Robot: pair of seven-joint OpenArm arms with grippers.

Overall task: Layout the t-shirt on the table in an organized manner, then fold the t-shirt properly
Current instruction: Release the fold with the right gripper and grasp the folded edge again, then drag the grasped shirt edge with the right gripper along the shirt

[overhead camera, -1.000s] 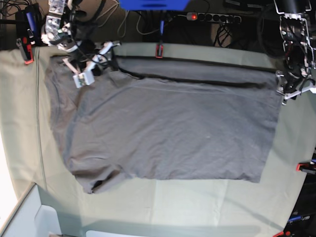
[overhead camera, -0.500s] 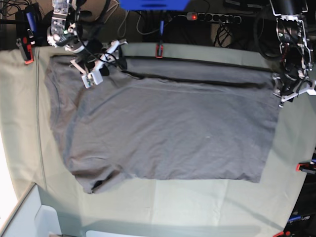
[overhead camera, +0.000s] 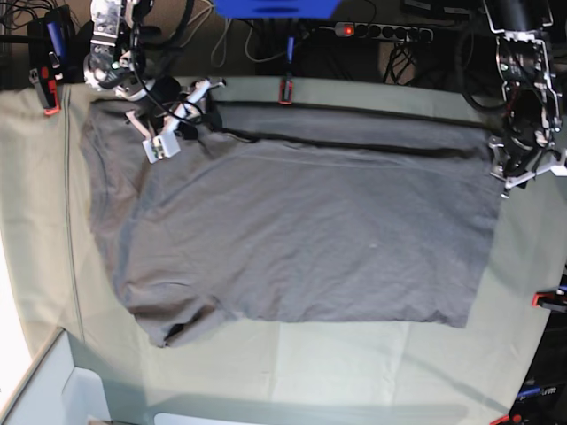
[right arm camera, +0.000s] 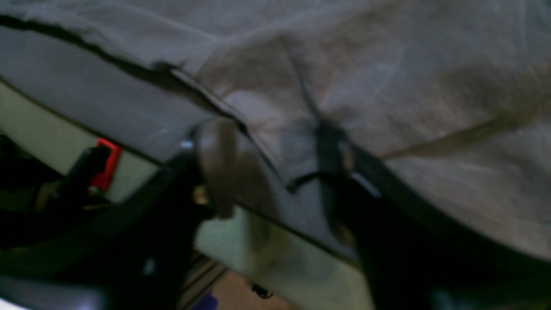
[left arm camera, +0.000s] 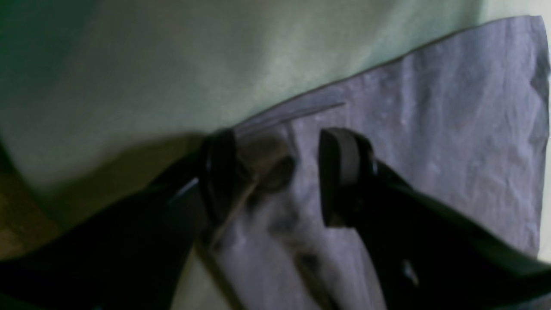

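The dark grey t-shirt (overhead camera: 301, 239) lies spread flat on the table (overhead camera: 354, 363), with a folded strip along its far edge. My right gripper (overhead camera: 177, 119) is open at the shirt's far left corner. In the right wrist view its jaws (right arm camera: 275, 168) straddle a folded edge of the shirt (right arm camera: 387, 64) without closing on it. My left gripper (overhead camera: 507, 177) is at the shirt's far right corner. In the left wrist view it (left arm camera: 280, 176) is open, with its pads (left arm camera: 340, 172) low over the shirt's corner (left arm camera: 430, 129).
Red clamps (overhead camera: 286, 90) (overhead camera: 49, 97) (overhead camera: 547, 301) hold the table cloth at its edges; one shows in the right wrist view (right arm camera: 105, 163). A white bin (overhead camera: 53, 390) stands at the near left corner. Cables and a power strip (overhead camera: 381, 33) lie behind the table.
My right gripper has shifted a little to the right along the shirt's far left corner. My left gripper has edged inward to the shirt's right corner. The shirt has barely moved.
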